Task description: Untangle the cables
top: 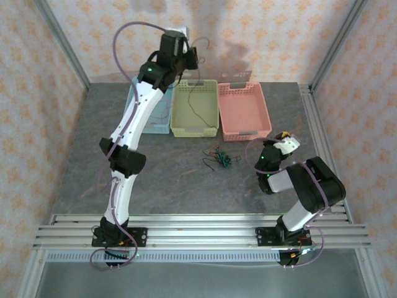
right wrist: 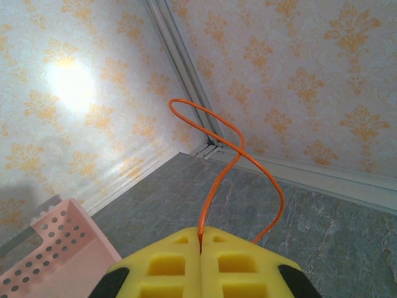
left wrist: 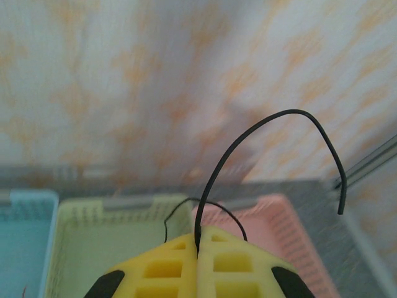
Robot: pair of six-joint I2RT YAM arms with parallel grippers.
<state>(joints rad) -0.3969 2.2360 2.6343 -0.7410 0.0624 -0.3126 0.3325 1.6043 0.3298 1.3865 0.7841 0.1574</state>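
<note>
The left gripper (left wrist: 198,253) hangs high over the far end of the grey mottled bench (top: 167,180), its yellow jaws pressed together on a thin black cable (left wrist: 248,133) that arches up and to the right, above the pale yellow plastic basket (top: 195,108) and the pink plastic basket (top: 245,110). The right gripper (right wrist: 200,239) is likewise closed, pinching a thin orange cable (right wrist: 214,133) that loops upward. A small tangle of thin cables (top: 219,160) lies on the bench just in front of the baskets

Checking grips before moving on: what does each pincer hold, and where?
Left pincer pinches a black cable well back from its free end; right pincer pinches an orange cable at the foot of its loop.
</note>
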